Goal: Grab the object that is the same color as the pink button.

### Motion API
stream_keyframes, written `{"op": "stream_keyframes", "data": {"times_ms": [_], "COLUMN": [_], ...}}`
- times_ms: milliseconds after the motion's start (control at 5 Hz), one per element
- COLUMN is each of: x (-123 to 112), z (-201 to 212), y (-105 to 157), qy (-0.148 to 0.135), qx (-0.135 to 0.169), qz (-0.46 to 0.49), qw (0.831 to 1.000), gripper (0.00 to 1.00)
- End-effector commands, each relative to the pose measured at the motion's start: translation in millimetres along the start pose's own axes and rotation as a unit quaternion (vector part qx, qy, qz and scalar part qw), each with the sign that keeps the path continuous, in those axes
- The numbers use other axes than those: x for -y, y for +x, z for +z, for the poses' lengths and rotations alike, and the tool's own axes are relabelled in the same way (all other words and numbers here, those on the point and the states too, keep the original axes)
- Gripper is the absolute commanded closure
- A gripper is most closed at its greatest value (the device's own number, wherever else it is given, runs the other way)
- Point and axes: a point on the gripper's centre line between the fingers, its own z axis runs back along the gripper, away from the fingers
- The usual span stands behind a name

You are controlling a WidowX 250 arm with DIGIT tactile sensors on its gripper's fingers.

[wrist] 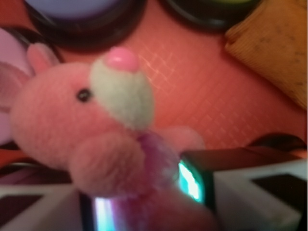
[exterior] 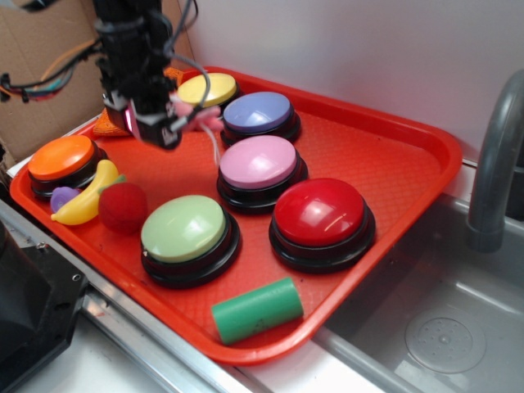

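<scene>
The black arm hangs down at the tray's far left, its pincer (exterior: 182, 123) clamped on the pink plush toy (wrist: 91, 130), lifted clear

A tray (exterior: 426, 155) is sitting beside a sink (exterior: 458, 327), which is lying to its right. Six buttons are resting on the tray: the pink button (exterior: 259, 161) is standing at centre, between two others behind and before it. The pincer (exterior: 182, 123) is hanging above the tray's rear left, holding the object (exterior: 201, 115) clear of the surface. A cylinder (exterior: 257, 309) is lying at the front edge.
</scene>
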Motion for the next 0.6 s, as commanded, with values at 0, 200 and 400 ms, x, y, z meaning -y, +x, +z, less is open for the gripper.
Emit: {"op": "stream_keyframes", "data": {"times_ms": [0,200,400], "x": [2.2,-3.2,-7.0], "z": [74.3,82.6,69.8], "y": [3.5,-0.1,1.8], "qy": [-0.025,-0.018,-0.017], "qx": [0.079,0.099,0.082], "qz": [0.095,0.12,0.156], "qw": [0.992,0.988,0.984], "gripper": [1.0,1.0,1.0]}}
